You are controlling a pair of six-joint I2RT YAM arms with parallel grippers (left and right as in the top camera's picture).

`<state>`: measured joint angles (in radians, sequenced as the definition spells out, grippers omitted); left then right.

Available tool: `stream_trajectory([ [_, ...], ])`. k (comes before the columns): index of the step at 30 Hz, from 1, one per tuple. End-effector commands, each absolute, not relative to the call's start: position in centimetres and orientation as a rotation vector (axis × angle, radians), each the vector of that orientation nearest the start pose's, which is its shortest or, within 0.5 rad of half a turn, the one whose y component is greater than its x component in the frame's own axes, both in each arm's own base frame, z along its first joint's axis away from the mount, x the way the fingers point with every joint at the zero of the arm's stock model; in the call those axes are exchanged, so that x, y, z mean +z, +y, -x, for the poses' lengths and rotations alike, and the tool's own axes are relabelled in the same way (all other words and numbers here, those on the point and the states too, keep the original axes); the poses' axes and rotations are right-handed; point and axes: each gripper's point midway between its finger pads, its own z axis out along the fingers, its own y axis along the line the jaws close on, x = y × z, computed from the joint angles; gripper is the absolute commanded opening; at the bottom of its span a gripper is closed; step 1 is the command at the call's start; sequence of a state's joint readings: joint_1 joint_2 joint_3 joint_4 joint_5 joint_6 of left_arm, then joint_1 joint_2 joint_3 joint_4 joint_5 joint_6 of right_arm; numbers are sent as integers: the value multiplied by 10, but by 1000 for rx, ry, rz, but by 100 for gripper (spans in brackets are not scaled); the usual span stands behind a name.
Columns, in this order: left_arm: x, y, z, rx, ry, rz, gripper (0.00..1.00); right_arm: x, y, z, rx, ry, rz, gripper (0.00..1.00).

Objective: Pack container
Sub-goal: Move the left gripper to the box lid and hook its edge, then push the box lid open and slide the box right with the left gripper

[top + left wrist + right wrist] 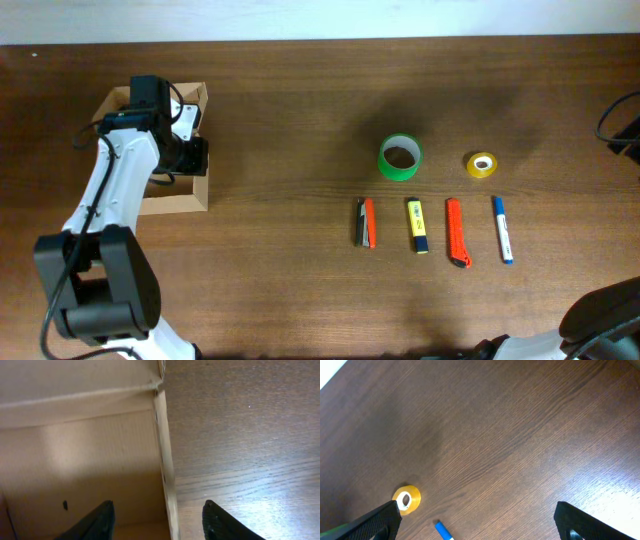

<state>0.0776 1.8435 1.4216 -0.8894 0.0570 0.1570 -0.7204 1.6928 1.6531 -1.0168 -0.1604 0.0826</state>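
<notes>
The container (pixel 185 202) is an open tan cardboard box at the table's left side. My left gripper (pixel 190 155) hangs over its right wall. In the left wrist view the gripper (pixel 157 506) is open and straddles that wall (pixel 162 450), one finger inside the box and one outside, with a gap on each side. Nothing shows on the bit of box floor (pixel 85 455) in view. My right gripper (pixel 477 510) is wide open and empty above bare table, near the yellow tape roll (pixel 406 499) and the blue pen (pixel 443 530).
Right of centre lie a green tape roll (pixel 400 158), the yellow tape roll (pixel 482 165), a black-and-orange tool (pixel 366 222), a yellow highlighter (pixel 417 225), an orange cutter (pixel 457 232) and the blue pen (pixel 502 229). Cables (pixel 625 125) sit at the right edge.
</notes>
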Motion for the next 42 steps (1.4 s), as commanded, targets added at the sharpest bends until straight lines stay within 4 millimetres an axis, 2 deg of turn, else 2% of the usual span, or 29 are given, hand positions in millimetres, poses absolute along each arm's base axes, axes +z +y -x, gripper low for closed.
stream_trajectory([
  [1,65,22,-405,-43,2920,-153,53,219,-258,-338,-6,2399,-964,99],
  [3,55,18,-403,-81,2945,-155,50,219,-258,-338,-6,2399,-964,99],
  [6,48,17,-402,-91,2965,-150,39,219,-258,-338,-6,2399,-964,99],
  [9,48,17,-402,-91,2965,-139,7,219,-258,-338,-6,2399,-964,99],
  [10,48,18,-403,-91,2964,-121,1,219,-258,-338,-6,2399,-964,99],
  [14,57,14,-411,-96,2941,-63,2,219,-258,-338,-6,2399,-964,99],
  [18,83,-4,-431,-97,2881,-72,2,219,-258,-338,-6,2399,-964,99],
  [22,125,-33,-457,-79,2784,-56,2,219,-258,-338,-6,2399,-964,99],
  [24,148,-55,-467,-94,2727,-63,2,219,-258,-338,-6,2399,-964,99],
  [28,187,-96,-478,-99,2635,-40,2,219,-258,-338,-6,2399,-964,99],
  [31,208,-126,-475,-110,2597,60,2,219,-258,-338,-6,2399,-964,99],
  [34,217,-161,-467,-186,2581,127,2,219,-258,-338,-6,2399,-964,99],
  [38,215,-202,-452,-230,2591,107,2,219,-258,-338,-6,2399,-964,99],
  [42,207,-225,-437,-116,2590,33,2,219,-258,-338,-6,2399,-964,99],
])
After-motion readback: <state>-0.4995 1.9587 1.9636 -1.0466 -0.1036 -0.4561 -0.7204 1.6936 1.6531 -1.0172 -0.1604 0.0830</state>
